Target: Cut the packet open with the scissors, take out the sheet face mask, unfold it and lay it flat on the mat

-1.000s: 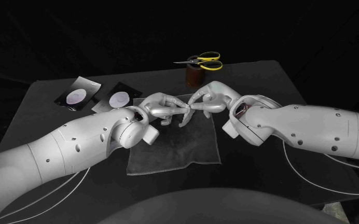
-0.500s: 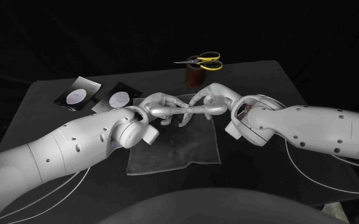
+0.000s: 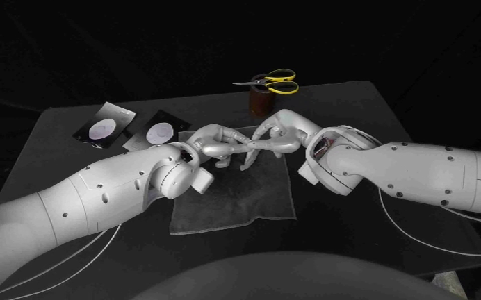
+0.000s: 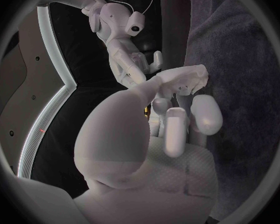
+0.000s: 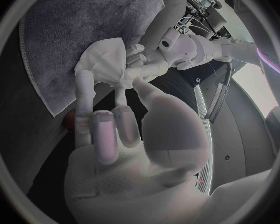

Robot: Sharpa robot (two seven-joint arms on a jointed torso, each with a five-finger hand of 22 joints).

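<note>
— Noticed the right hand [image 3: 286, 137] closing in on the left hand [image 3: 215, 144]?
— Yes. Just meeting at the fingertips a second ago, now overlapped above the far edge of the mat [image 3: 235, 203].
— Holding anything?
— Gripping the sheet mask [image 5: 105, 59] from both sides: left fingers [image 4: 202, 112] closed on one part, right fingers [image 5: 84, 89] reaching onto the other. A folded white wad, kept up off the mat.
— So past the cutting?
— Looks that way. Left the scissors [image 3: 272, 81] resting on the brown holder [image 3: 261, 102] at the back of the table [image 3: 371, 116], and the dark packets [image 3: 106, 128] lying left of the mat.
— And the shift inward, meaning what?
— Probably a regrip, hunting for a loose edge to pull apart. Barely into the unfolding, with the laying flat yet to come.
</note>
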